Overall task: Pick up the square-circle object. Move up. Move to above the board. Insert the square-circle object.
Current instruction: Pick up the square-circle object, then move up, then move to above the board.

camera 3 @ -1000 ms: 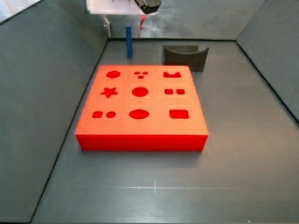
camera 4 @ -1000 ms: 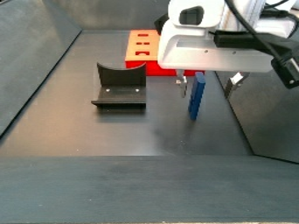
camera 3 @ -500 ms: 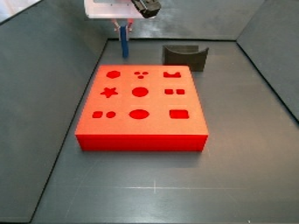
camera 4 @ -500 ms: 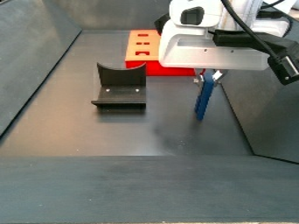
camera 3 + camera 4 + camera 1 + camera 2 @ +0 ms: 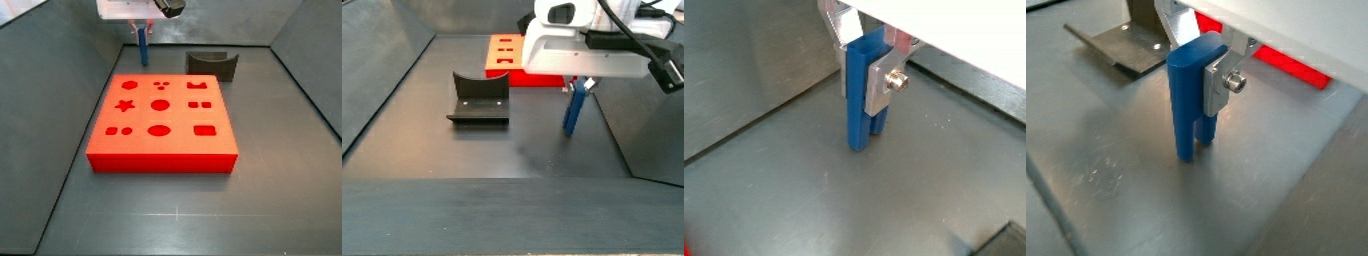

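The square-circle object (image 5: 863, 95) was a slim dark-blue peg of two joined bars, standing nearly upright with its upper part clamped between the gripper's (image 5: 866, 62) silver fingers (image 5: 885, 80); in both wrist views its lower end was close to the floor (image 5: 778, 180), though whether it touched could not be told; in a side view the peg (image 5: 575, 106) hung slightly tilted under the gripper (image 5: 579, 84), beside the near edge of the board (image 5: 505, 52). The floor was a dull dark-grey sheet, closed in by grey walls (image 5: 54, 50) sloping up at the sides; faint scratches showed on it in a wrist view (image 5: 1106, 170). The arm reached down from above, its white housing (image 5: 576, 55) over the peg and cables trailing behind it; in a side view the gripper (image 5: 142, 30) sat past the far edge of the board (image 5: 160, 110). The board lay flat, bright red, with darker shape cutouts on top; a small dark curved holder (image 5: 211, 64) stood near its far corner, apart from the peg and not between peg and board.
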